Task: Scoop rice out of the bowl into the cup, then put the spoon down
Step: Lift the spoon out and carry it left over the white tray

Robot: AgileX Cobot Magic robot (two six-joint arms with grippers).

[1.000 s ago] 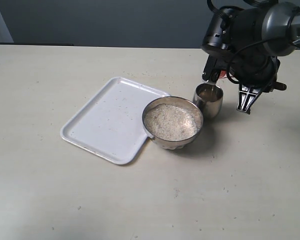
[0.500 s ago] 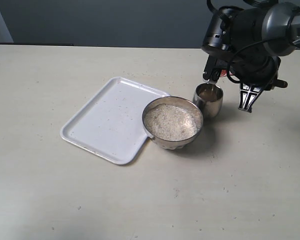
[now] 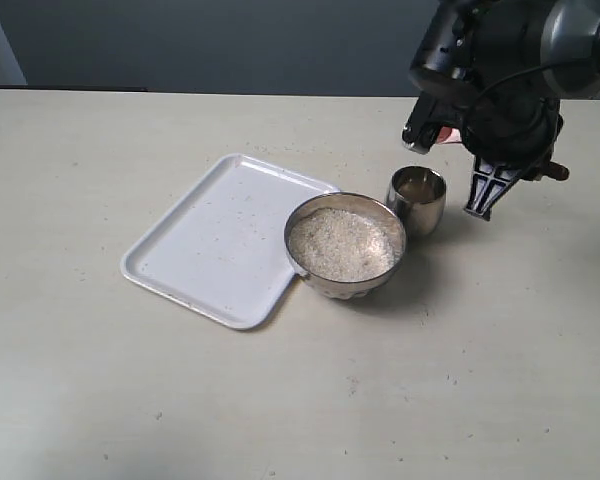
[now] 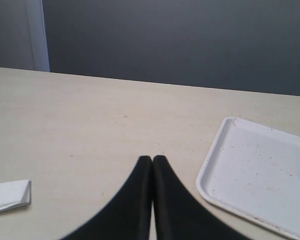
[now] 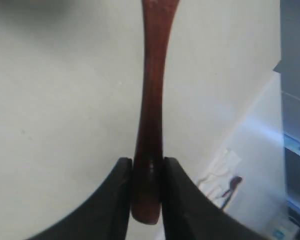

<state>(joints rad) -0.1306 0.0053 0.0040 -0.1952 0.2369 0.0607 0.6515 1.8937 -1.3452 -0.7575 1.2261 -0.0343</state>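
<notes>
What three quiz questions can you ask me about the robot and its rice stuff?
1. Pick one: what does the right gripper hold? A) a fork B) the wooden spoon C) a knife
2. True or false: the left gripper is shut with nothing in it.
3. Answer in a word: which shiny steel thing is wider, the bowl or the cup?

Key: 1 is B. 2 is true. 3 is the bowl.
</notes>
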